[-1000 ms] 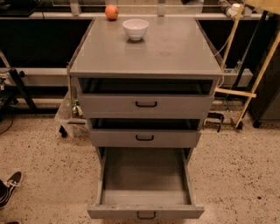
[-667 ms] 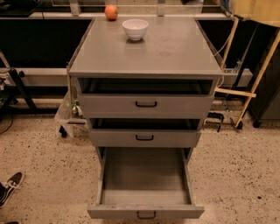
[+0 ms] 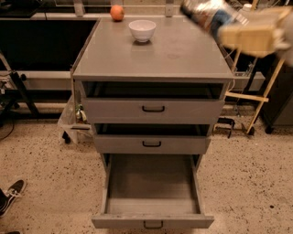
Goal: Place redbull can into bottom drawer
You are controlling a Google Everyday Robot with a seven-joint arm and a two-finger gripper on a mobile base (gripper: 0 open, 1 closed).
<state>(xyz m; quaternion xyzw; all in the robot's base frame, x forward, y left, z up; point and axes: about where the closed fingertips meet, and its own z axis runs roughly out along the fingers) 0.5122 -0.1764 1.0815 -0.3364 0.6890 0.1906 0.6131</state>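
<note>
The redbull can (image 3: 210, 16), silver and blue, is in the air at the top right, above the back right corner of the grey cabinet top (image 3: 183, 55). My gripper (image 3: 229, 28) reaches in from the right, blurred by motion, and is shut on the can, which points left and up. The bottom drawer (image 3: 153, 187) is pulled fully out towards me at the foot of the cabinet. It is empty inside, and its front (image 3: 153, 222) carries a small black handle. The gripper is high above it and to the right.
A white bowl (image 3: 142, 30) and an orange fruit (image 3: 117, 12) sit at the back of the cabinet top. The two upper drawers (image 3: 153, 109) stand slightly open. A wooden frame (image 3: 256, 96) stands to the right, a shoe (image 3: 11, 194) lies at the lower left.
My gripper has come into view from the top right edge, moving left and down with the can in it. The cabinet, bowl and fruit have not moved.
</note>
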